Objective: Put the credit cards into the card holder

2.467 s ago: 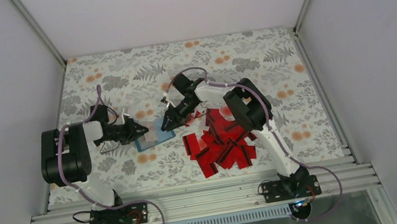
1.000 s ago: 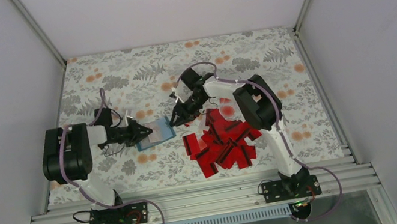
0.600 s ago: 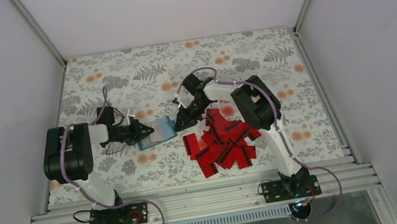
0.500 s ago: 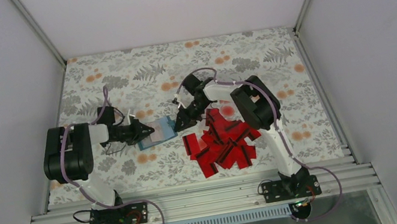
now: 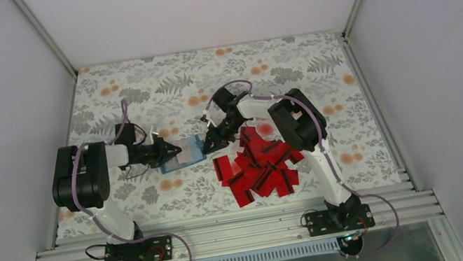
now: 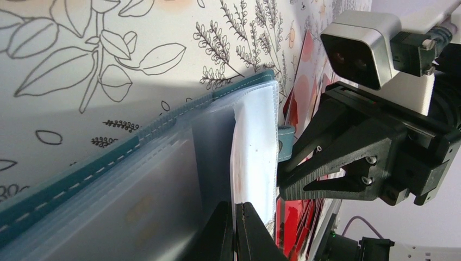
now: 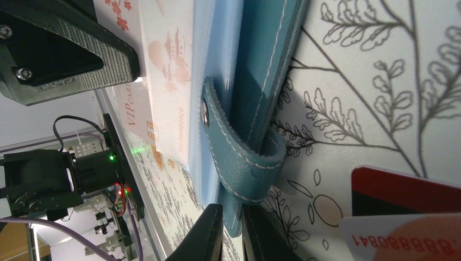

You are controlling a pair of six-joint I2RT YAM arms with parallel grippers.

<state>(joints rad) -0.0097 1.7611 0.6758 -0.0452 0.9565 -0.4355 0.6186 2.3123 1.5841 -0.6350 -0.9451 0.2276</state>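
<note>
Now my left gripper is clamping the holder's clear pocket, while my right gripper is slightly open by its tab at the opposite end. The holder is lying open between them. The cards are lying heaped just beside it, nearest my right arm.

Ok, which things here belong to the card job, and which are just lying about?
Job: card holder; credit cards; left gripper, pinching the holder's clear pocket; right gripper, at the snap tab.
Just there: floral table cover; white enclosure walls.
</note>
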